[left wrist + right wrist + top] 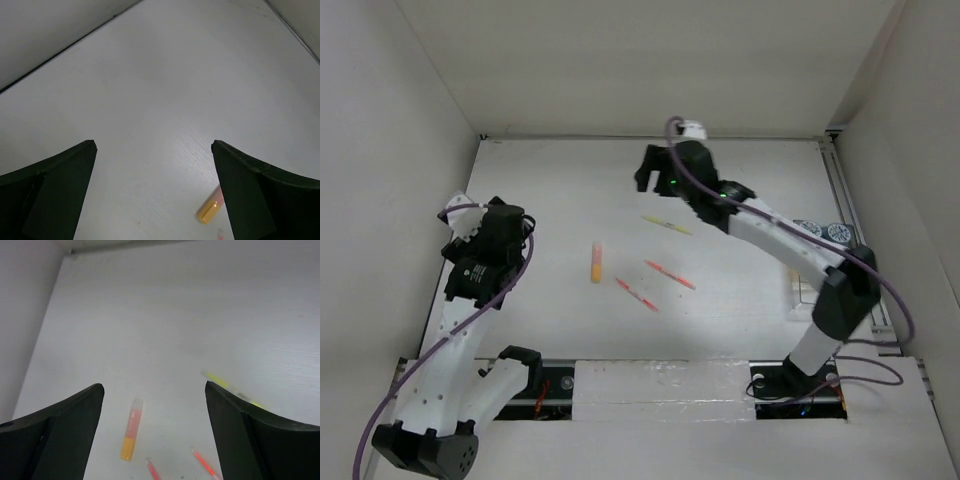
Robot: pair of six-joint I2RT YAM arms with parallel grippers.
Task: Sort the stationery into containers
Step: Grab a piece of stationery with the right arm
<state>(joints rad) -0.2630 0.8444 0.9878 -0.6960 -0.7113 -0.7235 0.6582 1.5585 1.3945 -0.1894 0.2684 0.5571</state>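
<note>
A white desk (570, 190) with a faint grain sits inside a plain white enclosure. 3 bare panels close it in: a left wall (390, 120), a back wall (650, 60) and a right wall (910, 150) (a dark seam marks where the back one meets the desk). A pale rail (837, 200) lines the desk's right edge. The light is soft and even.

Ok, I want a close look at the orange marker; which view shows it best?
The right wrist view: the orange marker is whole and largest there. The top view shows it whole but small; the left wrist view catches only one end.
</note>
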